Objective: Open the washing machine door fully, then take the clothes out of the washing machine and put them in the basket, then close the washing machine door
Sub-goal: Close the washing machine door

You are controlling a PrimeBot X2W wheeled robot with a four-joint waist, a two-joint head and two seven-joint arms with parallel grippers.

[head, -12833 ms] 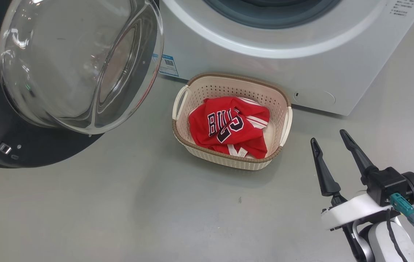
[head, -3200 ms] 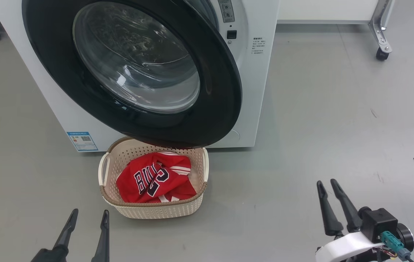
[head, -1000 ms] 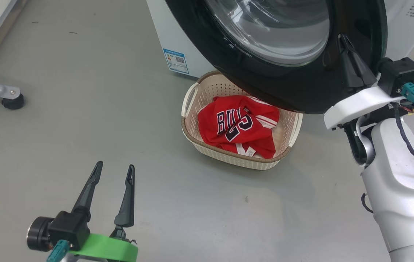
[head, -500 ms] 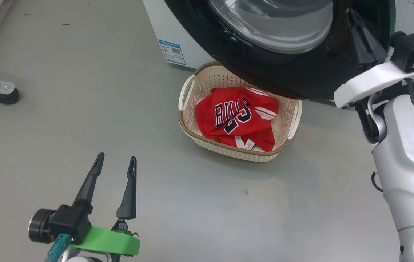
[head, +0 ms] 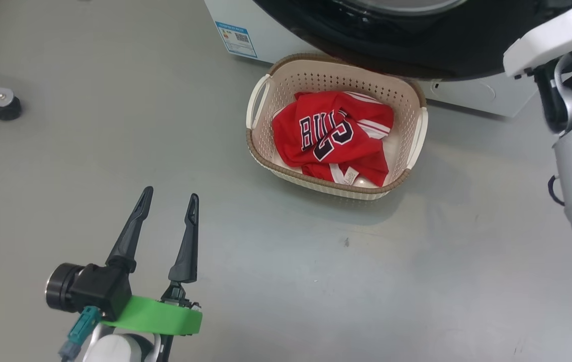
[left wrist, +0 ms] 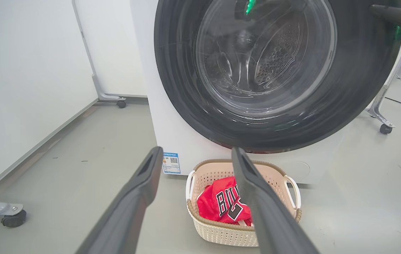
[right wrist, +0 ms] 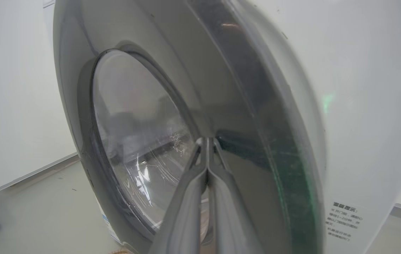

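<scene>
Swung further shut since a second ago, the washing machine door [left wrist: 176,70] looks heavy, rigid and glossy, so I'd push its rim with my closed right hand [right wrist: 205,141], left hand [head: 170,193] open.

The basket [head: 336,83] is cream, its walls dotted with rows of small holes, its rim a brown woven pattern. Inside it the clothes [head: 334,138] are red with white stripes and trim, lettered in dark, white-edged print. Behind the basket the washing machine [head: 472,95] is white with a small blue label [head: 235,39]. Above the basket the washing machine door [head: 416,50] is glossy black around clear glass. The floor [head: 90,151] around the basket is plain grey. The left tool [head: 170,194] is black, with a bright green band [head: 155,317] at its base. The right tool [right wrist: 206,140] is dark grey.
</scene>
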